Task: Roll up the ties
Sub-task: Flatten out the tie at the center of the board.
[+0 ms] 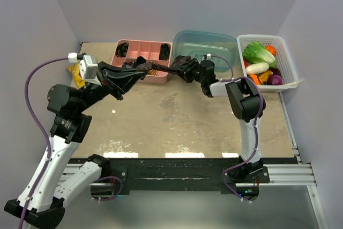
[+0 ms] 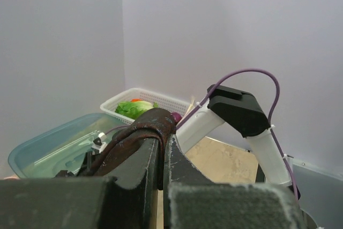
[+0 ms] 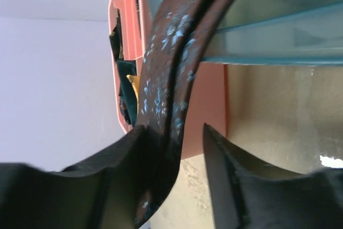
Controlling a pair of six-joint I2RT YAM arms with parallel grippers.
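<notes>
Above the far part of the surface [image 1: 177, 122], the left arm [image 1: 69, 111] and the right arm [image 1: 244, 100] are reaching toward each other in front of the teal tub [image 1: 206, 44] and the pink tray [image 1: 140, 53]. The tie [image 1: 161, 69] is hanging in the air between them, off the surface, with its long axis running left to right from one pincer to the other.

The left pincer [image 2: 162, 156] is clamping one end, the dark fabric folding over its tips and into the thin slot. The right pincer [image 3: 176, 132] is standing apart around the strip: the tie is lying against one finger, with a gap showing to the other.

Judging by this, the left arm is the one holding, and the coming roll is likely turning on this span staying straight between the two pincers
</notes>
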